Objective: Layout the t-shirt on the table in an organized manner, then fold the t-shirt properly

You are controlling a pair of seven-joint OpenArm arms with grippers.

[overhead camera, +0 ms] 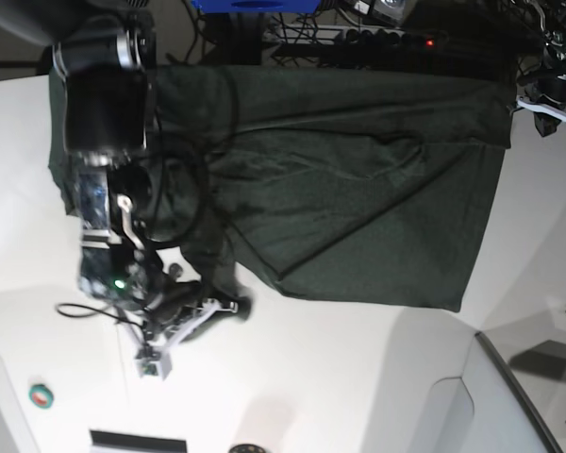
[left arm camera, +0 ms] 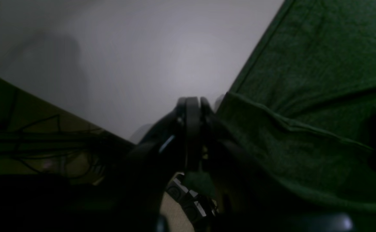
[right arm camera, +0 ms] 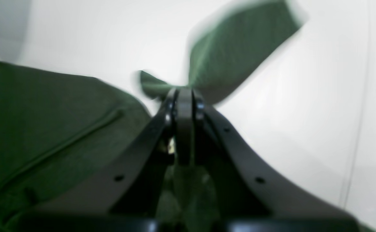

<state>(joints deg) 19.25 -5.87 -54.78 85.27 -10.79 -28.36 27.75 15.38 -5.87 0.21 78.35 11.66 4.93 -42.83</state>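
The dark green t-shirt [overhead camera: 358, 198] lies spread over the far half of the white table [overhead camera: 340, 377], with folds near its left side. My right gripper [overhead camera: 236, 307] is at the shirt's near left edge. In the right wrist view the right gripper [right arm camera: 184, 91] is shut on the t-shirt [right arm camera: 46, 116], and a blurred flap of cloth sticks out past its tips. At the shirt's far right corner is my left gripper [overhead camera: 521, 97]. In the left wrist view the left gripper [left arm camera: 192, 103] is shut, with the t-shirt [left arm camera: 304, 96] beside and beneath its fingers, not pinched between them.
Cables, a power strip [overhead camera: 429, 41] and a blue object [overhead camera: 255, 5] lie beyond the table's far edge. A raised grey-white panel [overhead camera: 509, 396] with a dark edge stands at the near right. A small round green and red object [overhead camera: 41, 396] lies at the near left.
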